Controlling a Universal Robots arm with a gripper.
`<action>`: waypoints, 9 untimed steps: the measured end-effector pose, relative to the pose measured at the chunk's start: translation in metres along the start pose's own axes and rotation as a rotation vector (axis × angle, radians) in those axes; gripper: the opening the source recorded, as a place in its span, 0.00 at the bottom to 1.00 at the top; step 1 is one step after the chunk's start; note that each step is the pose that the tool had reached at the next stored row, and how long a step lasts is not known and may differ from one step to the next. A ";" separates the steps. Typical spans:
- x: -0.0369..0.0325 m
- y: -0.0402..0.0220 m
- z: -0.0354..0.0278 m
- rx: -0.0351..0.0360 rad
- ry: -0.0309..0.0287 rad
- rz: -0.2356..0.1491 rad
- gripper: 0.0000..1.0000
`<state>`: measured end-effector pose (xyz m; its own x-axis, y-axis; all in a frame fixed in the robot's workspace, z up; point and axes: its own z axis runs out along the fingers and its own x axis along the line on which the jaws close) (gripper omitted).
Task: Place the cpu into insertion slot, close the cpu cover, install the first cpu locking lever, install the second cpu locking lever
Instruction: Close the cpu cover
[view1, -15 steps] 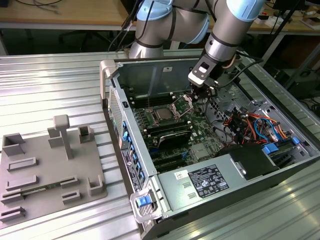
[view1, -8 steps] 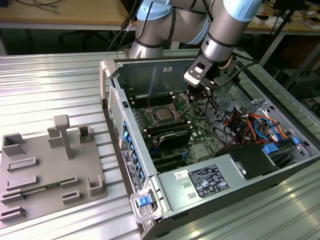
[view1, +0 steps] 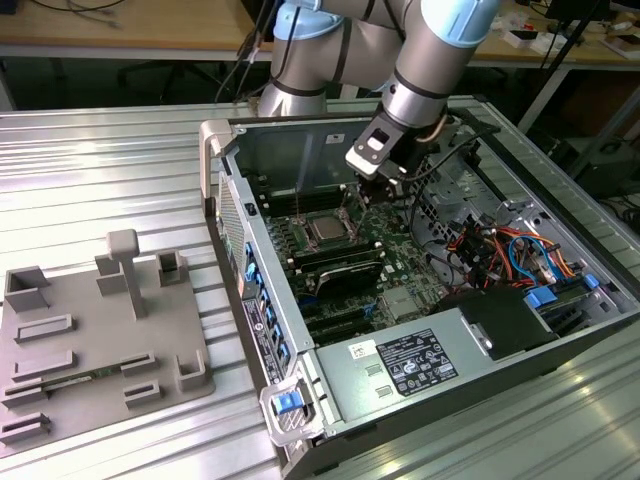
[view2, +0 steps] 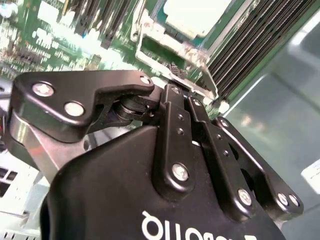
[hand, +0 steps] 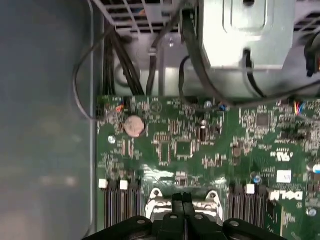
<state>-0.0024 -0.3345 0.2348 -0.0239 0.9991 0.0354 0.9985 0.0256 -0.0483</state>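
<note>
The cpu (view1: 327, 228) lies with its silvery top up in the insertion slot (view1: 311, 214) on the green board inside the open computer case. Around it the cpu cover (view2: 167, 46) shows as a silver frame that appears to lie flat over the cpu (view2: 192, 14). My gripper (view1: 378, 200) hangs just to the exterior view's right of the socket, low over the board. The fingers (hand: 178, 202) stand pressed together at the socket's silver rim (hand: 156, 194). In the second wrist view the gripper (view2: 183, 96) is shut, its tips right at the frame's edge, with nothing seen between them.
A grey fixture plate (view1: 100, 340) with blocks lies on the exterior view's left. The case holds black memory slots (view1: 335, 265), a power supply (view1: 400, 365) and a cable bundle (view1: 500, 250). A coin battery (hand: 134, 125), a drive cage (hand: 240, 30) and the case wall (hand: 45, 125) lie ahead.
</note>
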 end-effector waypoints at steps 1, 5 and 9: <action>0.0002 -0.0034 0.0014 0.0004 -0.0001 0.000 0.11; 0.0005 -0.0162 0.0066 0.0033 0.0000 0.000 0.11; 0.0005 -0.0167 0.0070 0.0047 -0.0001 -0.001 0.11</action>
<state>-0.0194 -0.3342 0.2286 -0.0245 0.9991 0.0353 0.9982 0.0264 -0.0530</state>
